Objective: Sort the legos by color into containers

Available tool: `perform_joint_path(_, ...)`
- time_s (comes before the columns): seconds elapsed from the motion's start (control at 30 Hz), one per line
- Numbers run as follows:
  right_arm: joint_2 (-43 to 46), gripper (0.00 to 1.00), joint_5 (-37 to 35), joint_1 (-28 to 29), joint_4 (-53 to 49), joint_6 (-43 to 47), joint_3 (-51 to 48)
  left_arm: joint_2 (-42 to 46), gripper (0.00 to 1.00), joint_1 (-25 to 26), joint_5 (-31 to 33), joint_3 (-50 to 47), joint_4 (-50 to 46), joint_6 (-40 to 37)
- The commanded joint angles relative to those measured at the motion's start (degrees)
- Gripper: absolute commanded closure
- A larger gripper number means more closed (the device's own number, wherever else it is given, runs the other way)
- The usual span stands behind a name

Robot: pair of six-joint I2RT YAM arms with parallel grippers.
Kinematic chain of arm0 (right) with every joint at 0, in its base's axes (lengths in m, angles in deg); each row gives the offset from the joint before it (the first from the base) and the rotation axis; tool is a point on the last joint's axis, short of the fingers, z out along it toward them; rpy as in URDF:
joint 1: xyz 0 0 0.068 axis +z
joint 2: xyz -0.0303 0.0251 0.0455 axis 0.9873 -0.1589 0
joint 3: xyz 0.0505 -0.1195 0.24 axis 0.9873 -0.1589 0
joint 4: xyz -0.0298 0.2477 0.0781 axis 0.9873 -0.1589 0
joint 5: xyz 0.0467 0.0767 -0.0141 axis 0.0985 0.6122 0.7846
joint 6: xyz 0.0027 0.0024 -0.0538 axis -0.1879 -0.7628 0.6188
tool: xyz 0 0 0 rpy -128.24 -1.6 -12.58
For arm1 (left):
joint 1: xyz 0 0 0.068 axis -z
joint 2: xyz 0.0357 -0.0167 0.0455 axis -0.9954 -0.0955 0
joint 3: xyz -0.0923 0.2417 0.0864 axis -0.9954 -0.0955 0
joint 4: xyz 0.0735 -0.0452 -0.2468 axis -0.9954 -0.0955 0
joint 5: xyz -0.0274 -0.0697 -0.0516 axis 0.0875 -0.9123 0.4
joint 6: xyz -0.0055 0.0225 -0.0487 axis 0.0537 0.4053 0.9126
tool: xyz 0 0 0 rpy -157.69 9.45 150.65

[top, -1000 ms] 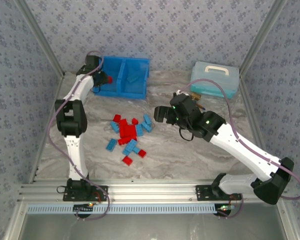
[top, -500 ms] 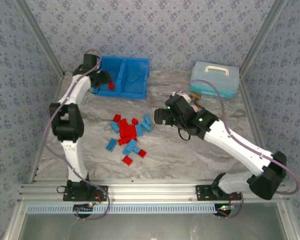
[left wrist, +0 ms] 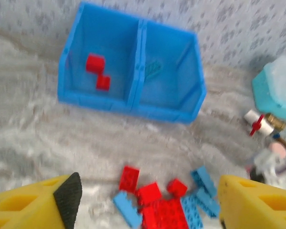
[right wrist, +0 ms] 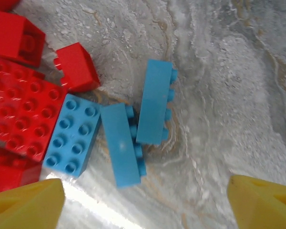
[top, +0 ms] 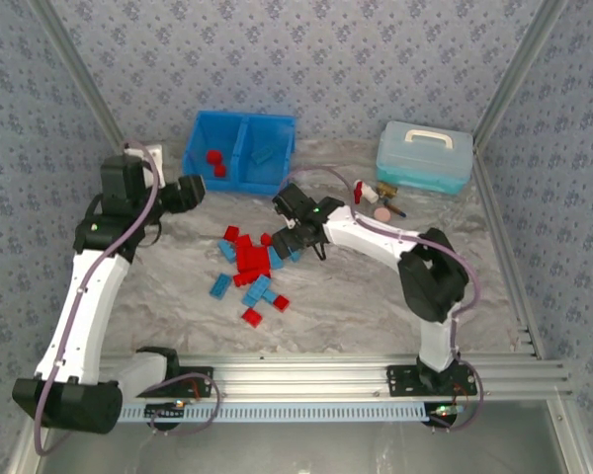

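Note:
The bright blue bin (top: 278, 126) stands at the back. Its left compartment holds two red bricks (top: 214, 163), its right one a light blue brick (top: 265, 154). A pile of red and light blue legos (top: 251, 267) lies mid-table. My left gripper (top: 190, 190) hovers open between bin and pile, nothing in it; its wrist view shows the bin (left wrist: 163, 110) and the pile (left wrist: 158, 199) past the gripper (left wrist: 145, 202). My right gripper (top: 290, 235) is open over the pile's right edge, above two oblong blue bricks (right wrist: 155, 102) lying on their sides, the gripper (right wrist: 143, 205) straddling bare table beside them.
A pale teal lidded box (top: 425, 156) stands at back right, with a small white valve with a red handle and a pink disc (top: 383, 211) in front of it. Metal frame rails run along both table sides and the near edge.
My left arm has drawn back from the bin toward the left, leaving a red brick in the left compartment. My right arm has swung left to the pile's right edge.

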Motion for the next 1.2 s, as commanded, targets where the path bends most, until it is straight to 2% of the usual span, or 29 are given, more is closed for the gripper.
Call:
perform_joint_path(0.0,-3.55,0.18,1.52,-1.52,0.39,1.82,4.81,2.44,0.17,-0.3,1.23,-5.65,-5.63,-6.13)
perform_joint_path(0.13,-8.1,0.3,1.94,-2.64,0.96,-0.5,8.22,4.04,0.1,-0.4,0.94,-10.79,-1.13,-5.68)
perform_joint_path(0.23,-10.76,0.38,2.86,-3.48,0.92,-2.07,10.04,2.25,0.07,-0.49,-0.62,-10.91,-0.1,-5.32)
perform_joint_path(0.4,-13.45,0.41,6.89,-3.83,0.96,-3.11,11.17,1.52,0.01,-0.83,-2.73,-10.57,0.09,-5.23)
perform_joint_path(0.5,-15.21,0.45,6.14,-3.77,0.45,-4.05,11.89,1.92,0.01,-0.94,-2.75,-10.92,0.07,-5.1)
perform_joint_path(0.63,-16.67,0.56,3.28,-3.95,-0.7,-5.11,12.18,2.66,0.01,-0.96,-2.82,-11.38,0.34,-4.75)
perform_joint_path(0.7,-16.79,0.65,2.72,-4.04,-1.33,-5.25,12.26,2.97,0.01,-0.95,-2.88,-11.64,0.62,-4.7)
perform_joint_path(0.77,-16.41,0.67,2.62,-4.15,-1.64,-5.25,12.27,3.11,0.01,-1.01,-2.82,-11.75,0.67,-4.7)
perform_joint_path(0.87,-14.08,0.76,2.15,-4.14,-2.51,-5.75,13.04,3.12,0.01,-1.0,-2.76,-11.67,0.79,-4.7)
perform_joint_path(1.07,-4.08,0.76,2.03,-3.57,0.92,-8.89,15.42,3.68,0.01,-1.42,-2.52,-12.07,1.27,-4.62)
perform_joint_path(1.17,-3.2,0.75,0.89,-3.19,5.85,-11.91,17.75,4.37,0.01,-2.02,-2.42,-12.41,2.0,-4.14)
